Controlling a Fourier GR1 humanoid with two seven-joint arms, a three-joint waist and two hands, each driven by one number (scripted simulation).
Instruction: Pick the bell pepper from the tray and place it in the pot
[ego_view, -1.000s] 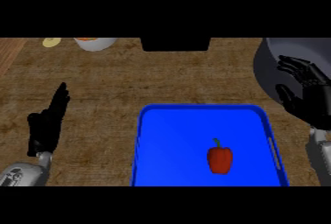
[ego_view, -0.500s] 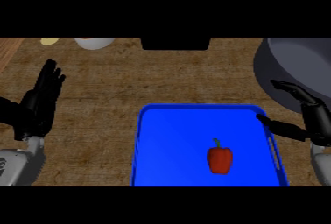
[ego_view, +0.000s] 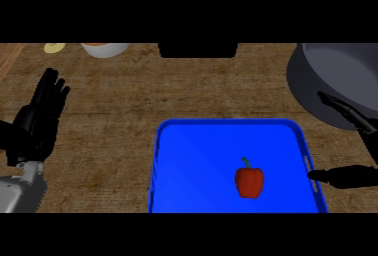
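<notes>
**Pepper lies just left of the open right hand, stem toward the top of the frame**

The small red bell pepper (ego_view: 249, 183) lies in the right half of the flat blue rectangular tray (ego_view: 221, 122), in the lower middle of the frame, nearer the tray's right rim than its left. Its long axis runs up and down the frame. The thin dark stem points to the top edge and the blunt end to the bottom.

The black right hand (ego_view: 353, 176) comes in at the lower right. One digit lies just outside the tray's right rim, level with the pepper. Another reaches up across the rim of the large dark grey round pot (ego_view: 336, 65) in the upper right corner. The two are well apart, so the hand is spread wide and holds nothing.

From this hand the pepper lies to the left, with only the tray rim between them. This is plainly the nearer hand. A reach leftward over the rim would probably meet the pepper side-on, across its long axis.

The black left hand (ego_view: 40, 117) rests at the left edge over the brown wooden counter (ego_view: 111, 100), fingers straight and pointing up.
</notes>
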